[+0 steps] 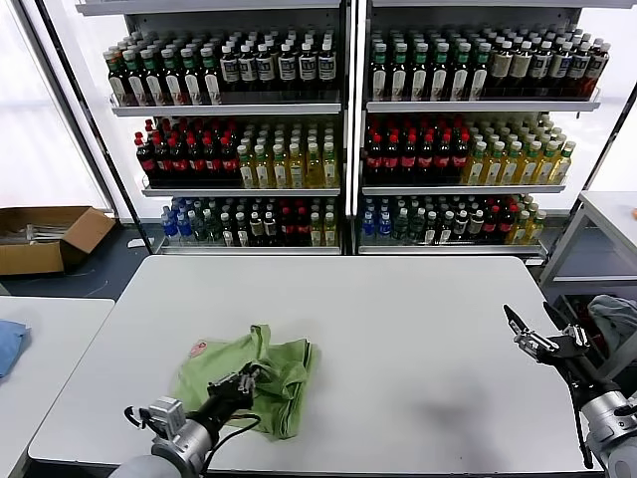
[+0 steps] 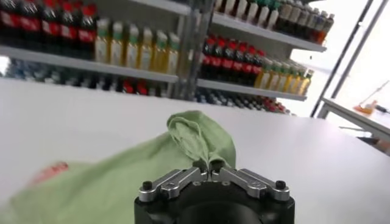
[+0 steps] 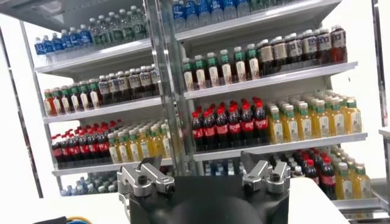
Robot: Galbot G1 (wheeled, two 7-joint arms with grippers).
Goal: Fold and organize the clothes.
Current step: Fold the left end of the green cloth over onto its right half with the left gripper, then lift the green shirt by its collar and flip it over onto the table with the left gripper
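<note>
The light green polo shirt lies crumpled on the white table near its front left, with a bit of red print showing at its left edge. My left gripper is low over the shirt's front part and is shut on a raised fold of the green fabric; the left wrist view shows the gripper pinching the shirt. My right gripper is open and empty, held above the table's right edge, well away from the shirt. In the right wrist view, the gripper faces the shelves.
Shelves of bottles stand behind the table. A cardboard box sits on the floor at the left. A blue cloth lies on the left side table. A grey garment lies at the right.
</note>
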